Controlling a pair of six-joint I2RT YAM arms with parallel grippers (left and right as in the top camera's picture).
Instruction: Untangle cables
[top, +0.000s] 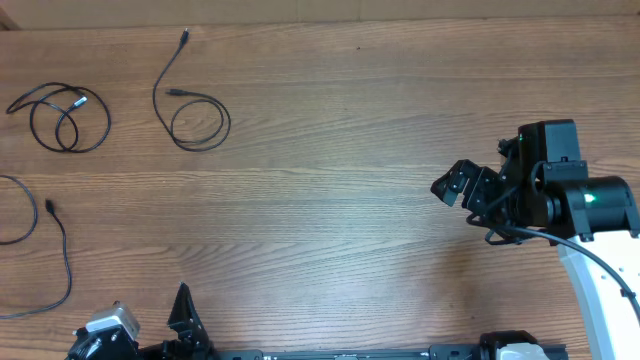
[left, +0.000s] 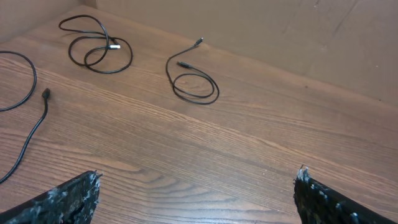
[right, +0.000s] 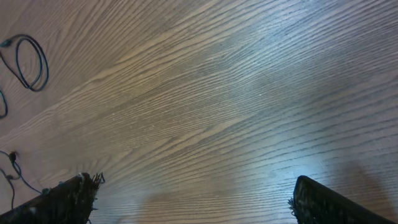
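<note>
Three thin black cables lie apart on the wooden table, at its left side. One is a double coil at the far left, also in the left wrist view. One is a single loop with a long tail. One is a long loose cord running off the left edge. My left gripper is open and empty at the table's front edge. My right gripper is open and empty over bare wood at the right. A cable loop shows far off in the right wrist view.
A cardboard wall stands along the table's far edge. The white base of the right arm is at the lower right. A cord end shows at the left edge of the right wrist view.
</note>
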